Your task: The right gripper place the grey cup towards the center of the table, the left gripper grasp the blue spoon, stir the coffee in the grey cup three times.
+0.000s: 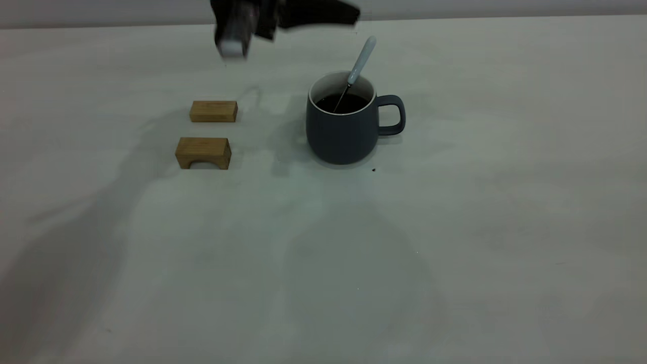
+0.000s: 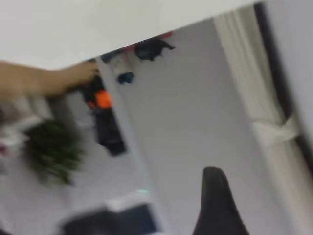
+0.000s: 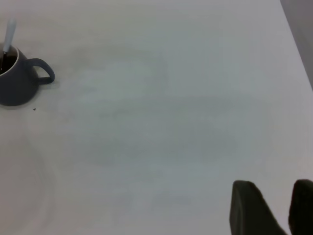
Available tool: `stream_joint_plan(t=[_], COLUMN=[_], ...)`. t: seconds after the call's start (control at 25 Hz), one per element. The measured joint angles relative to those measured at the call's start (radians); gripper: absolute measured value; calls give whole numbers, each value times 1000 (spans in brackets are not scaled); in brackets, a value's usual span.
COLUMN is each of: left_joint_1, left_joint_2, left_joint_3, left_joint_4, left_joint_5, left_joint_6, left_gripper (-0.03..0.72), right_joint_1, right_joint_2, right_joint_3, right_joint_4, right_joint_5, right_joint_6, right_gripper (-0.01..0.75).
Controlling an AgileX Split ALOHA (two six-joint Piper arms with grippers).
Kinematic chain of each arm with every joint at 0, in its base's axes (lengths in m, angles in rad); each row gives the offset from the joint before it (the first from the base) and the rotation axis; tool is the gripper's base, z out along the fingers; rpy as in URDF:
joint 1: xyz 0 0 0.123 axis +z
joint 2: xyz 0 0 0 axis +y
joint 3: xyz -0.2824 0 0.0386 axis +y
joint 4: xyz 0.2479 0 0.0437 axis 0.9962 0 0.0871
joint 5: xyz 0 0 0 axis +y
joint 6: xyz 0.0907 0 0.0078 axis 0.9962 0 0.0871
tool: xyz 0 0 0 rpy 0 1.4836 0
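Slate-grey cup (image 1: 342,129) sits upright near the middle of the desk (image 1: 505,227), handle toward the right arm's side, off-white rim intact. Inside: dark coffee (image 1: 341,103), level below the rim. The blue spoon (image 1: 357,71) stands in it, bowl sunk in the liquid, pale handle leaning on the far rim and sticking out above it, unheld. Left gripper (image 1: 237,30) is up high at the far edge of the desk, well apart from the cup and the spoon; it shows blurred, and its wrist view points off the desk at the room, with only one dark finger (image 2: 215,205) in shot, but the fingers are wide apart. Right gripper (image 3: 274,210) hangs over bare desk far from the cup, empty, fingers (image 3: 247,208) apart with a clear gap. Judgement: cup placement looks done, spoon is parked in the cup, so the task is at or near its end, or mid-stir with the spoon let go; cannot say which. Risks: the spoon leans with much of its length above the rim, so any knock to the cup or handle could tip it out and fling coffee. A low arm pass could clip the handle. Two wooden blocks (image 1: 207,132) lie on the left arm's side of the cup, apart from it; a low left-arm path could hit them.
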Motion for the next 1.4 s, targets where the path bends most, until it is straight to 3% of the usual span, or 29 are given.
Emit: stream_joint_plan(t=[0.4,0.52,0.72,0.88,1.12,1.4], left_joint_1=[0,11,28,28,28,29], left_joint_2=[-279,-394,-618,-813,-1088,-1501], left_joint_3=[1,1,1,1,57,374], left_joint_4=[130,275,681,980,1348,1426], left_joint_5=[26,30,48,117,119,119], left_joint_6=[280,506,813,720,426,428], left_gripper=[521,521,521,521,521,521], right_joint_1=[0,0,0,0,0,0], right_joint_2=[0,0,0,0,0,0], right_joint_3=[0,0,0,0,0,0], right_joint_4=[0,0,0,0,1,1], right_joint_5=[0,0,0,0,0,0], right_joint_6=[0,0,0,0,0,0], right_gripper=[239,239,239,239,239,239])
